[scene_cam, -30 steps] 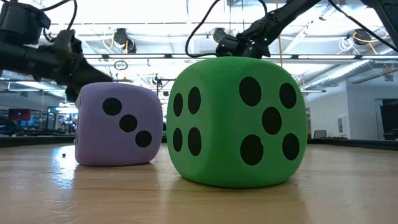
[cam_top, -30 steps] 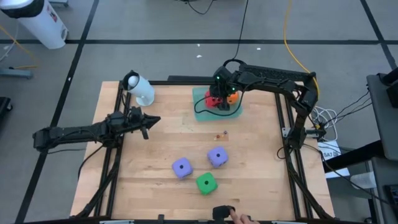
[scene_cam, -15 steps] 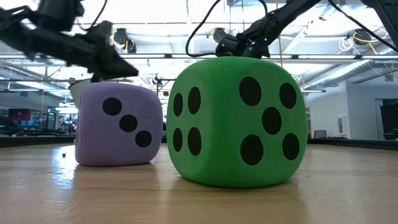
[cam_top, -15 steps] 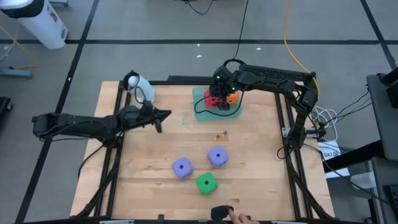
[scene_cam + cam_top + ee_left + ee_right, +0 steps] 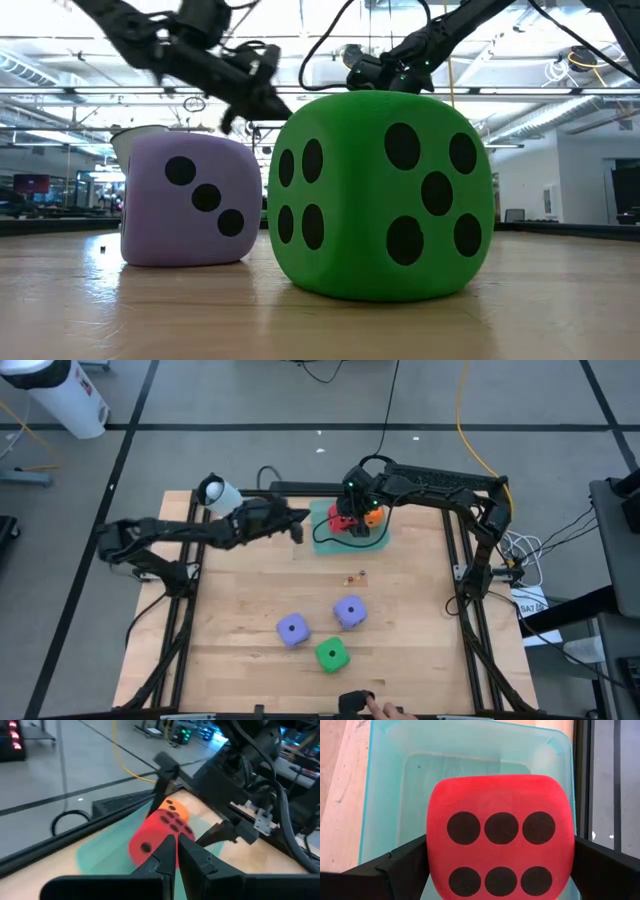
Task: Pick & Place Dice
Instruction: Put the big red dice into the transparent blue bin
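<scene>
Dice lie in two groups on the wooden table (image 5: pixel 250 610). A red die (image 5: pixel 346 520) and an orange die (image 5: pixel 373 515) sit in the green tray (image 5: pixel 322 535) at the table's far edge, close to each other. Two purple dice (image 5: pixel 292 629) (image 5: pixel 350 611) and a green die (image 5: pixel 331 654) rest near the front edge, close together; in the low view the green one fills much of the picture with one purple die just beside it. A white cup (image 5: pixel 220 494) lies at the far left corner. Around the table is grey floor with dark tape lines, a yellow cable and a white cylinder; behind it, an open hall with ceiling lights. A person's hand (image 5: pixel 385 709) shows at the front edge.

The right gripper (image 5: pixel 356 522) hangs over the tray, its fingers spread wide on either side of the red die; I cannot tell whether they touch it. The left gripper (image 5: pixel 298 530) hovers just beside the tray's left edge, fingers nearly together and holding nothing.
</scene>
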